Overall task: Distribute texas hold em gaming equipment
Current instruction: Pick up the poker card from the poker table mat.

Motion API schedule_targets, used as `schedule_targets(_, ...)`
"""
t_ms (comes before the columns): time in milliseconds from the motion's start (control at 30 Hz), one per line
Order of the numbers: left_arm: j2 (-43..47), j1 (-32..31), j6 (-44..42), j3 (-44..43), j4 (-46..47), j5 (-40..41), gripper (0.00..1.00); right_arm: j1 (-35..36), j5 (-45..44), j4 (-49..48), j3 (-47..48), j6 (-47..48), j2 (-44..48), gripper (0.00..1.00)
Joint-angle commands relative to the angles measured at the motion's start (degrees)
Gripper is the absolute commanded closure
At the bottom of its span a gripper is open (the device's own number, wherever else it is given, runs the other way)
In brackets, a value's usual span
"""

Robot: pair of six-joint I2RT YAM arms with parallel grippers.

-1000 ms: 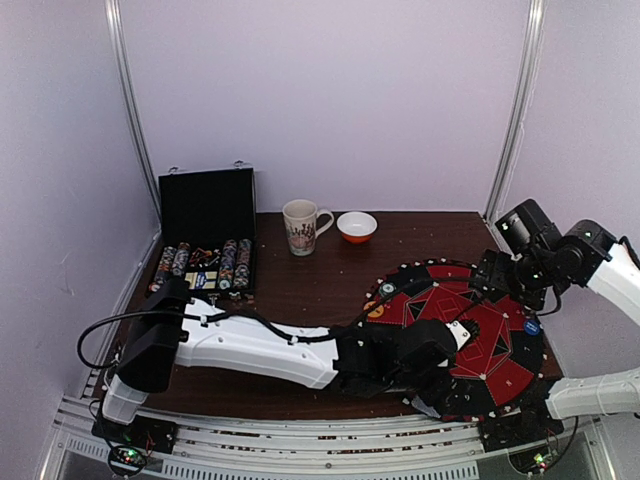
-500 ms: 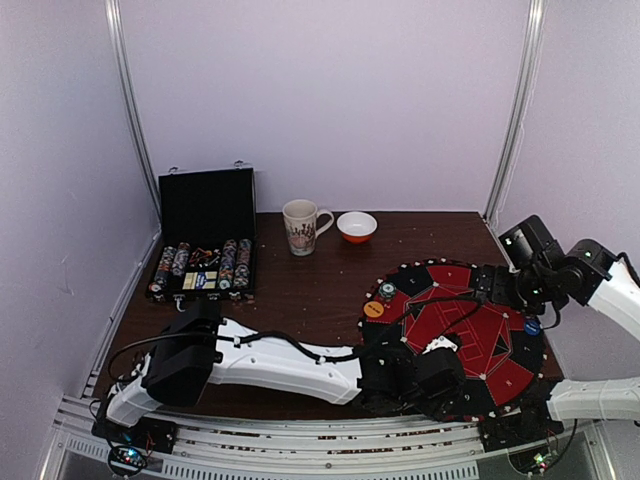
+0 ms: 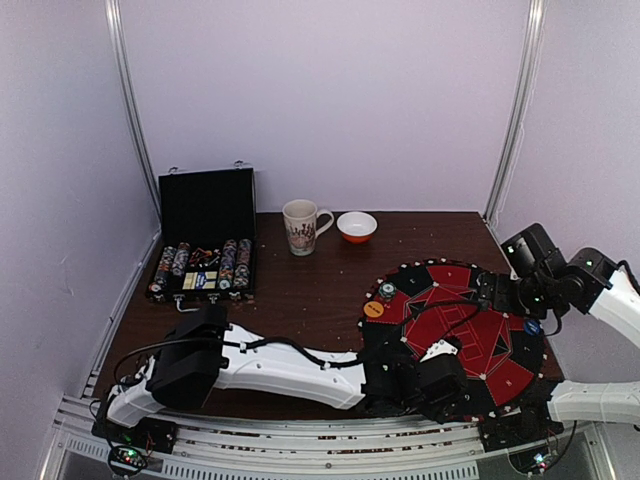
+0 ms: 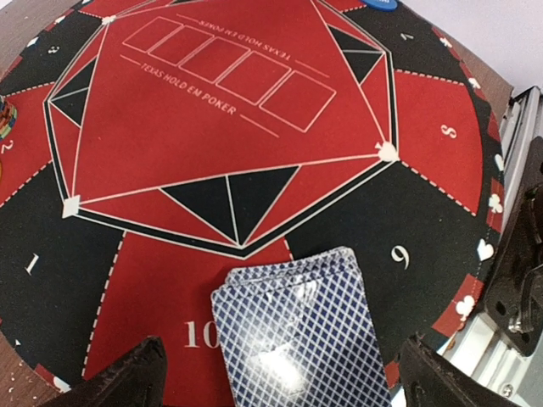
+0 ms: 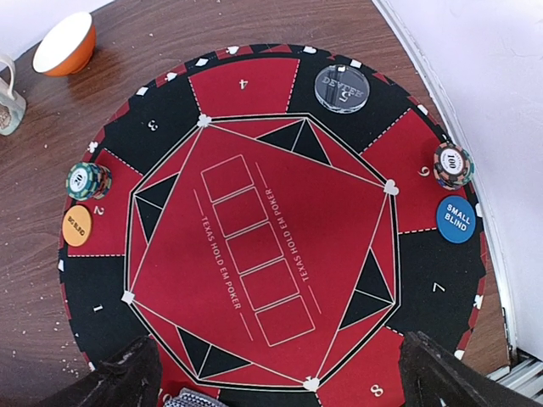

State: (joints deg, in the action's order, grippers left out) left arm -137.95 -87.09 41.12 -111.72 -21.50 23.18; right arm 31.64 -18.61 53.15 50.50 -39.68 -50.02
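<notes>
A deck of playing cards (image 4: 297, 335), back up with a blue-and-white diamond pattern, lies on the round red-and-black poker mat (image 4: 212, 110) across sectors 10 and 9. My left gripper (image 4: 284, 373) is open with its fingers wide on either side of the deck, not touching it. It sits at the mat's near edge (image 3: 440, 385). My right gripper (image 5: 280, 373) is open and empty, high over the mat's right side (image 3: 497, 288). On the mat lie a green-white chip stack (image 5: 88, 181), an orange disc (image 5: 76, 225), a clear dealer disc (image 5: 341, 87), another chip stack (image 5: 452, 165) and a blue small-blind disc (image 5: 456, 219).
An open black case (image 3: 205, 240) with rows of chips stands at the back left. A patterned mug (image 3: 300, 227) and an orange-and-white bowl (image 3: 357, 227) stand at the back middle. A metal rail (image 4: 509, 356) runs right beside the mat's near edge.
My left arm has moved toward the mat's near edge and lower. My right arm has come down and drawn slightly right.
</notes>
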Motion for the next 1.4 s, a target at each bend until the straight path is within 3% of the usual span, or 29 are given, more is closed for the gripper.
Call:
schedule_targets(0, -2.29, -0.44, 0.38, -1.49, 0.64, 0.62, 0.02, -0.39, 0.02, -0.3, -1.17, 0.96, 0.53, 0.0)
schedule_targets(933, -7.32, -0.89, -4.75, -4.13, -2.23, -3.5, 0.03, -0.7, 0.86, -1.22, -2.07, 1.62, -0.08, 0.0)
schedule_targets(1033, -8.25, -0.89, -5.42, -4.57, -2.26, -4.47, 0.09, -0.79, 0.86, -1.32, -2.06, 1.62, -0.25, 0.0)
schedule_targets(1367, -3.59, -0.85, -12.7, -0.07, 1.46, -3.75, 0.41, -0.96, 1.07, -1.31, -1.75, 1.4, 0.09, 0.0)
